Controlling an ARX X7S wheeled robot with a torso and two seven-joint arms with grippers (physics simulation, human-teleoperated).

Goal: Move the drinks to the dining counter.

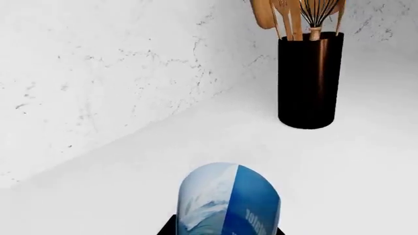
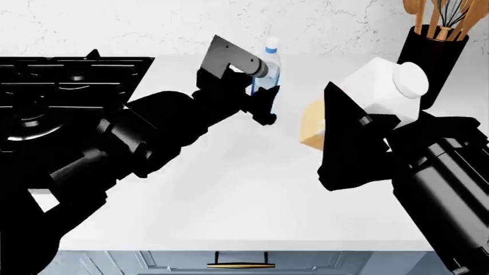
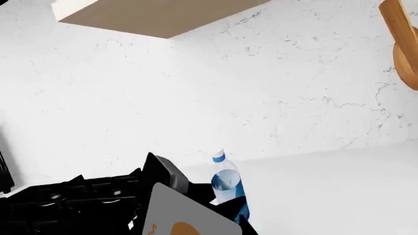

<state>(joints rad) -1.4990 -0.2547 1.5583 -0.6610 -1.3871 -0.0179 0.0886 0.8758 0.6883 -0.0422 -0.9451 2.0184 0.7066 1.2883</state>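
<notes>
A two-armed robot works at a white worktop (image 2: 229, 189) beside a black stove (image 2: 61, 86). Its left gripper (image 2: 264, 100) is clamped around a clear water bottle (image 2: 269, 71) with a blue label and blue cap, which stands upright on the worktop near the marbled back wall (image 2: 229, 26), just right of the stove. The right gripper (image 2: 367, 123) grasps a white carton (image 2: 386, 91) with a tan-orange base and round white cap, held tilted above the worktop, its cap end toward a black utensil holder (image 2: 428, 57) of wooden spoons at the far right. The bottle sits between stove and carton, well apart from the holder. In the right wrist view, the bottle appears beside the stove grates, under a wall-mounted shelf (image 3: 156, 17).
</notes>
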